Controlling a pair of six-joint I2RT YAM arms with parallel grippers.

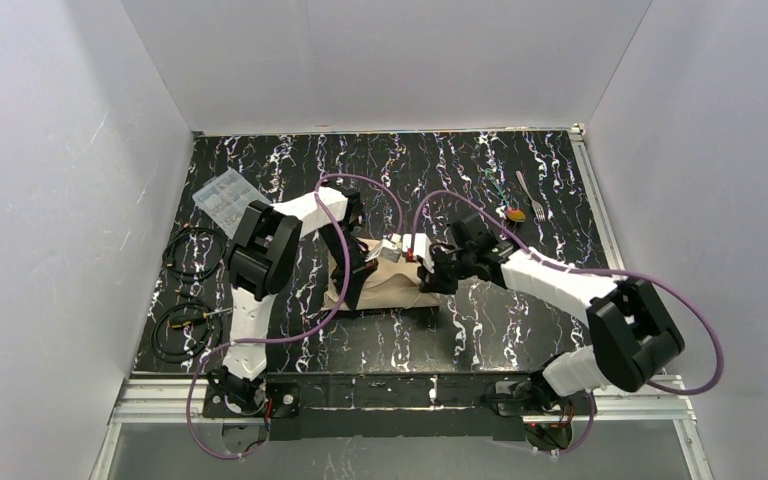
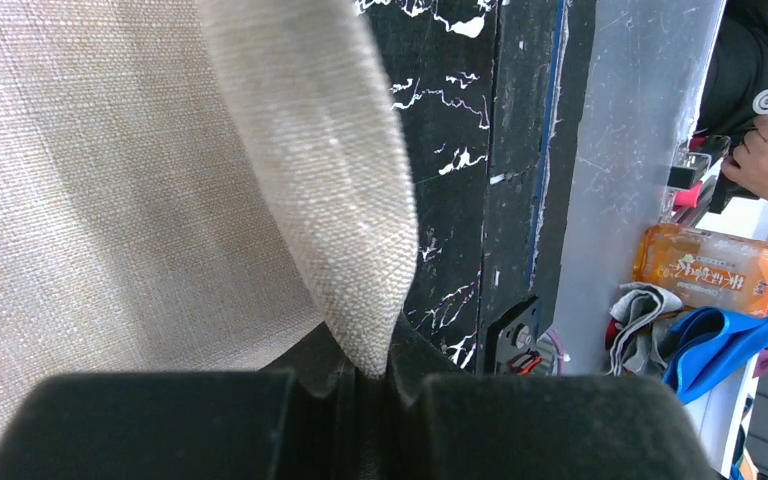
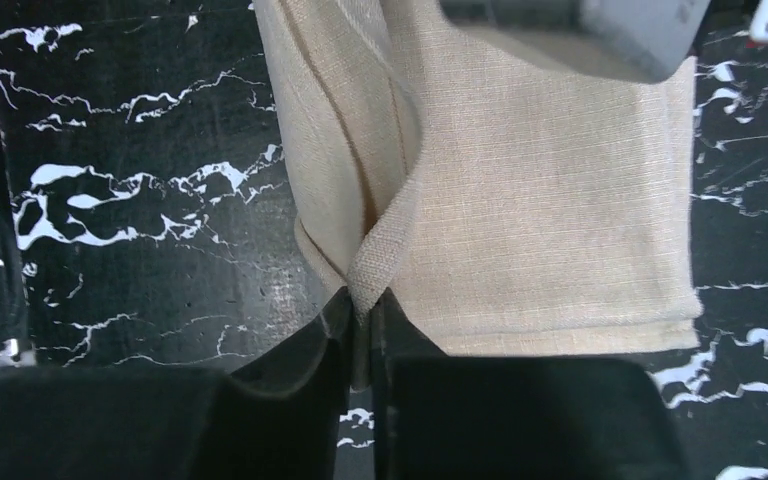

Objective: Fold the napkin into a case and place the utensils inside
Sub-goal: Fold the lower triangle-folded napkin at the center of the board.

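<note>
My left gripper (image 2: 368, 370) is pinched narrow on the napkin (image 2: 110, 180). A raised flap of the tan cloth runs down into the slot between my two black fingers, and there is no gap on either side of it. The rest of the napkin spreads flat to the left of that flap.

My right gripper (image 3: 365, 310) is closed on the napkin (image 3: 540, 220) too. A ridge of cloth is drawn up between the fingers at the napkin's near edge. To the right of the ridge the cloth lies flat in layers, with stacked edges showing along its lower side.

From above, the napkin (image 1: 390, 285) sits on the black marbled table (image 1: 460, 160), folded to a small rectangle. My left gripper (image 1: 385, 252) is at its left end and my right gripper (image 1: 428, 272) is at its right end.

The fork (image 1: 530, 193) and the spoon (image 1: 513, 214) lie well apart from the napkin, beyond it and to its right. The spoon is just beside the fork, on the napkin's side. A clear plastic box (image 1: 225, 197) lies beyond the napkin to its left. Two coils of black cable (image 1: 192, 250) lie farther left of it.
</note>
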